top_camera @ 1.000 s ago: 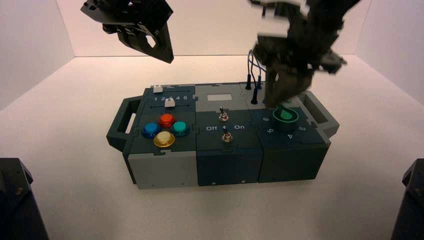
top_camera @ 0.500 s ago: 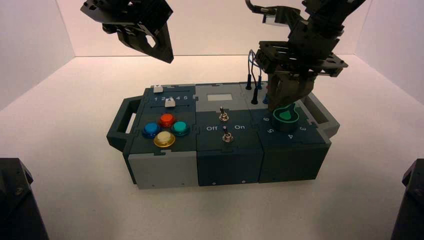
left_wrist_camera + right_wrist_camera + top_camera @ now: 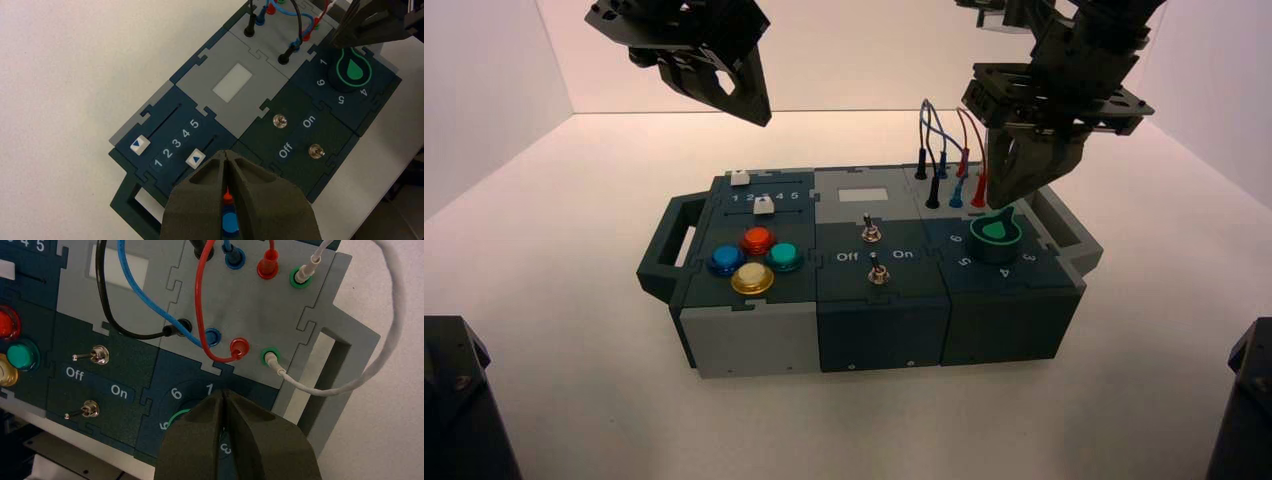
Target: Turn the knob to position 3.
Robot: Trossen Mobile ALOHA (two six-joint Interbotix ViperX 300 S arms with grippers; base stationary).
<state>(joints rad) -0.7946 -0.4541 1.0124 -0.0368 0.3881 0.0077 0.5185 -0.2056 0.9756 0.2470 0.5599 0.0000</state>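
Right gripper (image 3: pixel 1016 195) turning the knob (image 3: pixel 996 233), fingers closed and empty.

The box (image 3: pixel 754 335) stands on the white desk (image 3: pixel 554 330). The knob sits on the dark teal panel at the box's right end, just in front of the wire sockets. In the left wrist view its bright green teardrop inlay points toward the sockets, between numerals 1 and 4 of the arc. Position 3 (image 3: pixel 1028 257) lies on the arc at the knob's right front, uncovered. The right gripper hangs just behind and over the knob, pushing its pointer round with the fingertips; its fingers (image 3: pixel 200 440) are pressed together and hold nothing. The left gripper (image 3: pixel 742 95) is parked high over the box's rear left, above the sliders, fingers (image 3: pixel 200 200) likewise pressed together and empty.
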